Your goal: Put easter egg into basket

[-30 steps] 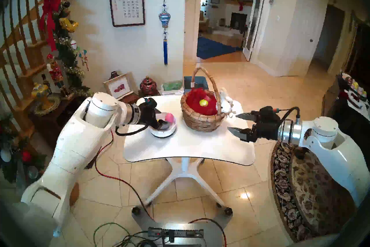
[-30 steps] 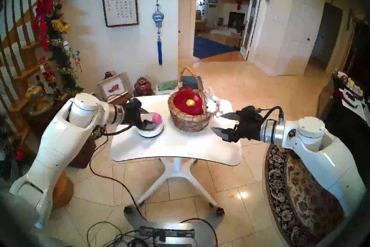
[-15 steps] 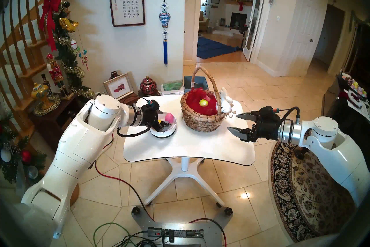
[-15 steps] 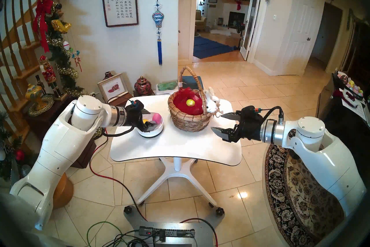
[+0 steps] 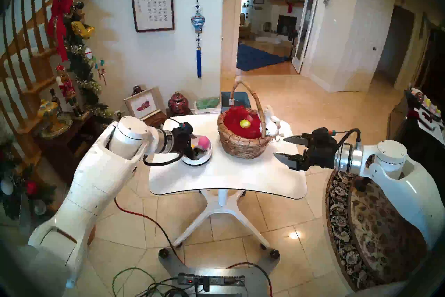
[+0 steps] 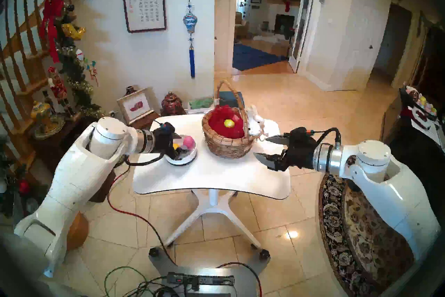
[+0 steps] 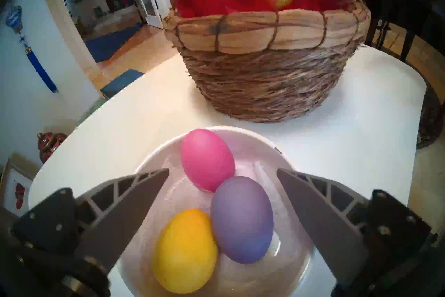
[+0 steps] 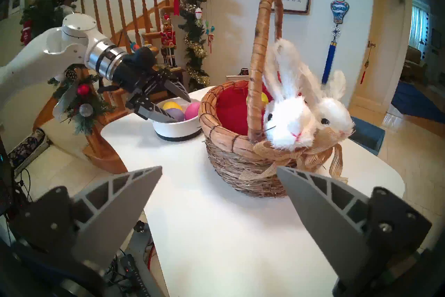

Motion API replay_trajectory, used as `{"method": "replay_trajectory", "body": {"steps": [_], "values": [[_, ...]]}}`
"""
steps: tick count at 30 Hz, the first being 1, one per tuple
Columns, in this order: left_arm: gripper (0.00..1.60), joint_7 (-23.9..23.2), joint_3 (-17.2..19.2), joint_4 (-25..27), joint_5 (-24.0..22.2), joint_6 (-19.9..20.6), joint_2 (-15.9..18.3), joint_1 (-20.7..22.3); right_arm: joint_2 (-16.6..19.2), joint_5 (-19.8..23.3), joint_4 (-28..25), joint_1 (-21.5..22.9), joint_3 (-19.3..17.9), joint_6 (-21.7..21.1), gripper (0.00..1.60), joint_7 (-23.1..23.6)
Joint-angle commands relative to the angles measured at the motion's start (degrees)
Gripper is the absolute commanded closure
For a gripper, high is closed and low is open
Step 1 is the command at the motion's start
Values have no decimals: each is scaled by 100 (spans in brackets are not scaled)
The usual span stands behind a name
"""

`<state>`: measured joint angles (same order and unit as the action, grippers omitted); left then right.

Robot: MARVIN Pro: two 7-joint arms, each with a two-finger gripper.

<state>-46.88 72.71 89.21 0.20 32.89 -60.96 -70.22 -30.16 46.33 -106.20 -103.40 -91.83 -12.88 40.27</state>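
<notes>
A pink egg (image 7: 207,159), a purple egg (image 7: 242,219) and a yellow egg (image 7: 185,250) lie together in a low white bowl (image 7: 250,164) on the table's left side. My left gripper (image 7: 222,170) is open, its fingers straddling the eggs just over the bowl (image 5: 196,162) and holding nothing. The wicker basket (image 5: 243,142) stands right of the bowl, with red mesh lining and a yellow-green glitter egg (image 5: 245,123) inside. Two white plush bunnies sit at its rim. My right gripper (image 5: 279,146) is open and empty, just right of the basket.
The white table (image 5: 226,176) stands on a pedestal with castors. A power strip (image 5: 212,280) and cables lie on the base plate in front. A patterned round rug (image 5: 370,229) lies at right, and a dark side table with ornaments (image 5: 55,125) at left.
My left arm has pushed forward and its open gripper has dipped lower over the eggs in the bowl. The right arm, basket and eggs have not moved.
</notes>
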Motion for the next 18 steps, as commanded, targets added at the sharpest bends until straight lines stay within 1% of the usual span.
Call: {"method": "replay_trajectory", "body": {"steps": [1,5,7,13,14,15,18], "values": [[2,-2,-29,-94,6,36,-99,218,10,9,-7,7,-50,11,0,-8],[5,14,-40,-145,15,38,-128,243,10,9,-7,7,-50,11,0,-8],[9,18,-44,-154,20,32,-133,247,11,9,-7,7,-50,11,0,-8],[12,21,-49,-154,26,16,-145,255,11,9,-7,7,-49,11,0,-8],[21,20,-49,-147,26,15,-145,255,11,9,-7,7,-49,11,0,-8],[26,20,-49,-141,27,15,-145,255,11,9,-7,7,-49,11,0,-8],[28,20,-41,-124,27,8,-147,251,11,9,-7,7,-49,11,0,-8]]}}
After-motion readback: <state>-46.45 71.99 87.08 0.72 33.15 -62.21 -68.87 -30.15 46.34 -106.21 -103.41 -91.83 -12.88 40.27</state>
